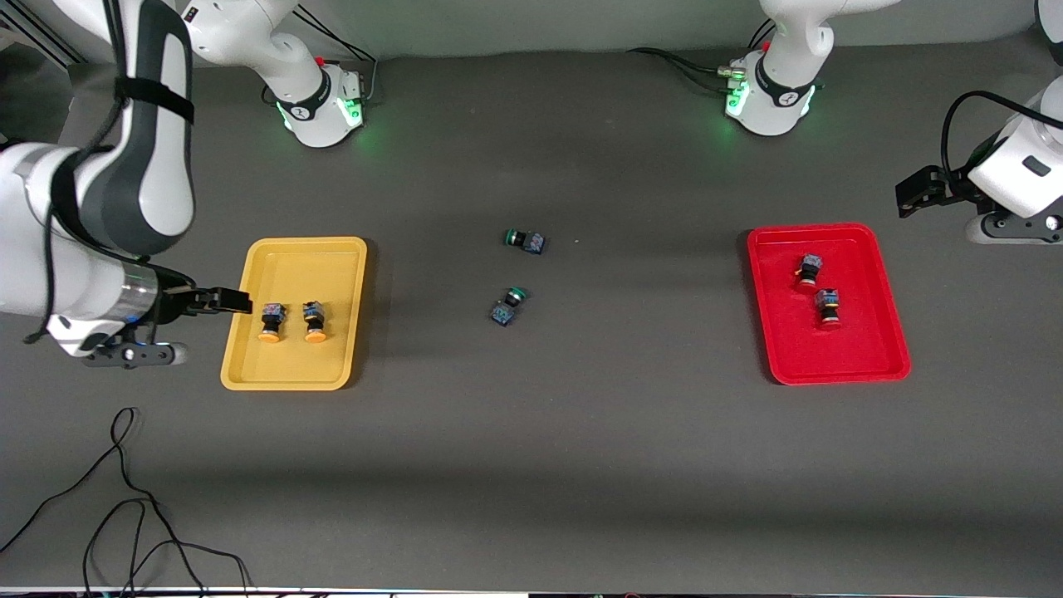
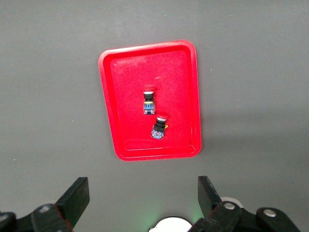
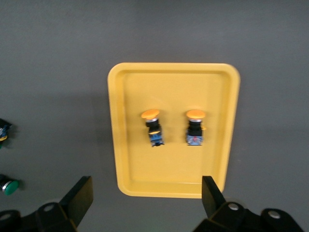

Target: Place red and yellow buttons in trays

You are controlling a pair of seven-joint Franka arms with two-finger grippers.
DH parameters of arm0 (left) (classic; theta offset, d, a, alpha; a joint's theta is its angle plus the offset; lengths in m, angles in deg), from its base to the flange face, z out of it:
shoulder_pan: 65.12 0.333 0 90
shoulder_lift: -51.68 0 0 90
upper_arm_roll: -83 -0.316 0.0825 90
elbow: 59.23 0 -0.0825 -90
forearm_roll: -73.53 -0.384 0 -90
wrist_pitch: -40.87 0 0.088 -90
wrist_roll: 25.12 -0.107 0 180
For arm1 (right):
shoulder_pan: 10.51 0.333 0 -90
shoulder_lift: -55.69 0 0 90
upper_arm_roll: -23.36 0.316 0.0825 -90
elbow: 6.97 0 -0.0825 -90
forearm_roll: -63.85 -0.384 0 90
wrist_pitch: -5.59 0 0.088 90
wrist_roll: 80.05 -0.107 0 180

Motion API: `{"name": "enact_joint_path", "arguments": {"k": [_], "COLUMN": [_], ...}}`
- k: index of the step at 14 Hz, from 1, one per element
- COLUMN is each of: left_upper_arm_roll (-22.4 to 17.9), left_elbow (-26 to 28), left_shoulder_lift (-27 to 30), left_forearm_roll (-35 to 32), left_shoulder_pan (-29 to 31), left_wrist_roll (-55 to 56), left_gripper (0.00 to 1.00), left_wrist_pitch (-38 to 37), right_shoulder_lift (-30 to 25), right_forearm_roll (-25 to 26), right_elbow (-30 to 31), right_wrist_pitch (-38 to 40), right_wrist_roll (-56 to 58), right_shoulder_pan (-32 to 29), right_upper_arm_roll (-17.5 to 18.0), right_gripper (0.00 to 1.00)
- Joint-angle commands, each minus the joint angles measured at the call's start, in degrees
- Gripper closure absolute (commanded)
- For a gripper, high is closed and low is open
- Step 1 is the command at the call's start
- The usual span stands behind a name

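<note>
Two small push-button switches with round orange-yellow caps [image 3: 153, 126] lie side by side in the shallow yellow plastic tray [image 3: 125, 140] with rounded corners, and you can see both of them between the spread fingers of the right gripper [image 3: 147, 200] in its wrist view. That gripper hangs over the tray's edge at the right arm's end of the table, its jaws wide apart and holding nothing.

Look at the left wrist view and you find the same picture in red: two switches with round red caps [image 2: 149, 101] rest close together, not quite in line, inside the shallow red plastic tray [image 2: 190, 96]. They sit out ahead of the left gripper [image 2: 142, 198], which is up in the air off the tray's edge at the left arm's end, jaws fully apart and empty.

Between the trays, on the dark grey table [image 1: 531, 465], you have two similar switches with green caps [image 1: 508, 306], lying near each other and well apart from both grippers.
</note>
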Motion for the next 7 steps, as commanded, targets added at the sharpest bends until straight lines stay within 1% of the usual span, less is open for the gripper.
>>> {"name": "enact_joint_path", "arguments": {"k": [1, 2, 3, 4, 5, 6, 7], "left_upper_arm_roll": [0.87, 0.87, 0.87, 0.87, 0.79, 0.61, -0.09], "left_elbow": [-4.19, -4.37, -5.06, -7.25, -6.57, -3.52, -2.01], "left_shoulder_lift": [-1.72, -1.81, -2.16, -3.73, -3.92, -2.71, -1.74], "left_forearm_roll": [-0.88, -0.88, -0.97, -0.97, -0.97, -0.88, -0.88], "left_shoulder_pan": [0.65, 0.56, 0.47, 0.3, 0.21, 0.38, 0.3], "left_wrist_roll": [0.98, 0.98, 0.2, 0.19, 0.62, 0.72, 0.8], "left_gripper": [0.0, 0.0, 0.0, 0.0, 0.0, 0.0, 0.0], "left_wrist_pitch": [-1.77, -2.12, -1.08, -2.12, -2.39, -1.17, 0.15], "right_shoulder_lift": [-8.5, -11.41, -13.35, -14.93, -15.99, -16.7, -17.32], "right_forearm_roll": [7.51, 10.58, 12.7, 13.51, 13.69, 14.56, 16.66], "right_elbow": [-0.02, 0.41, 0.59, 0.68, 0.68, 0.68, 0.68], "right_wrist_pitch": [1.13, 1.04, 0.96, 0.96, 0.96, 0.96, 0.87], "right_wrist_roll": [-6.11, -7.52, -8.32, -8.33, -8.24, -8.15, -8.15], "right_shoulder_pan": [-7.08, -13.32, -19.29, -25.01, -31.07, -37.14, -43.2], "right_upper_arm_roll": [9.69, 17.32, 23.49, 29.2, 34.65, 40.71, 47.3], "right_gripper": [0.0, 0.0, 0.0, 0.0, 0.0, 0.0, 0.0]}}
